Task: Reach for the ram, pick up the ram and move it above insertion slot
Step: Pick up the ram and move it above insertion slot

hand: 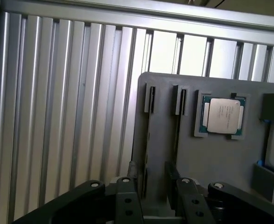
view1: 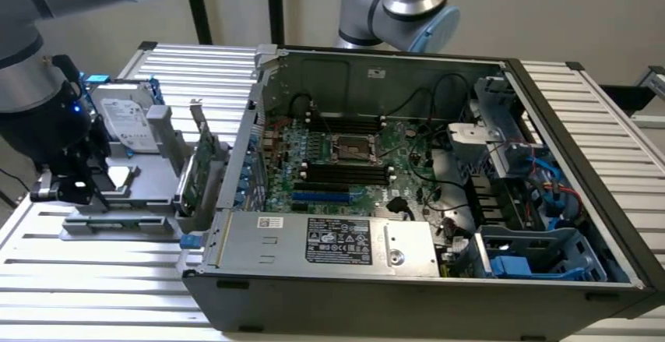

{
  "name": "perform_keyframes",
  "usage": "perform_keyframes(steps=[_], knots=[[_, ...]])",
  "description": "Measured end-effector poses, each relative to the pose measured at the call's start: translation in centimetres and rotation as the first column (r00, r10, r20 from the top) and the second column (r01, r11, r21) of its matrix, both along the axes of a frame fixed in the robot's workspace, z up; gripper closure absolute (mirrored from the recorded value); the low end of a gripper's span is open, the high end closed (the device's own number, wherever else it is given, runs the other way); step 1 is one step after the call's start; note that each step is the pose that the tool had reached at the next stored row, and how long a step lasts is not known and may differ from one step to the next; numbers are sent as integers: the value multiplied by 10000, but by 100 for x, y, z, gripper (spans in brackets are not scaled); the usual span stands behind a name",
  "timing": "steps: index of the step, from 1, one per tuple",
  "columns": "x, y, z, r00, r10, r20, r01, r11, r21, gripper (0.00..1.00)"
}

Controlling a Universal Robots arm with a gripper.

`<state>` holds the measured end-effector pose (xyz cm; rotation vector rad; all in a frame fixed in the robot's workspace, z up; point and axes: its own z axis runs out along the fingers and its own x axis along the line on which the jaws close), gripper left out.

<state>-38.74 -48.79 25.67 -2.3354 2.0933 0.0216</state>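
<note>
Ribbed aluminium table (view1: 104, 295) is running the whole width, with a plain beige wall (view1: 582, 15) standing behind it. At far left the gripper (view1: 78, 194) is hanging low over a grey holder (view1: 146, 178), released, fingers spread, gripping nothing. From the wrist, the gripper (hand: 151, 172) is straddling one long groove in the holder (hand: 207, 158), and a processor chip (hand: 223, 115) is sitting in a pocket beside the grooves. The ram (view1: 109, 219) is showing as a thin greenish strip lying along the holder's near edge, just under the gripper; contact can't be told. A hard drive (view1: 127, 124) is standing at the holder's far side. A green card (view1: 202, 159) is standing upright to its right. The open computer case (view1: 416, 311) is lying mid-table. The insertion slot (view1: 343, 169) is sitting among parallel black ones on the board, well apart from the ram. A power supply (view1: 322, 241) is sitting at the case's near side. An arm joint (view1: 410, 3) is showing beyond the case.
</note>
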Motion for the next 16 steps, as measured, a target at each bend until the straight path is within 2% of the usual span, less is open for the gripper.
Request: perform_keyframes(steps=[12, 16], knots=[[-1, -1, -217, 10000, 0, -1, 0, 10000, -1, 64], [0, -14, -290, 10000, 2, -7, -2, 10000, -1, 64]])
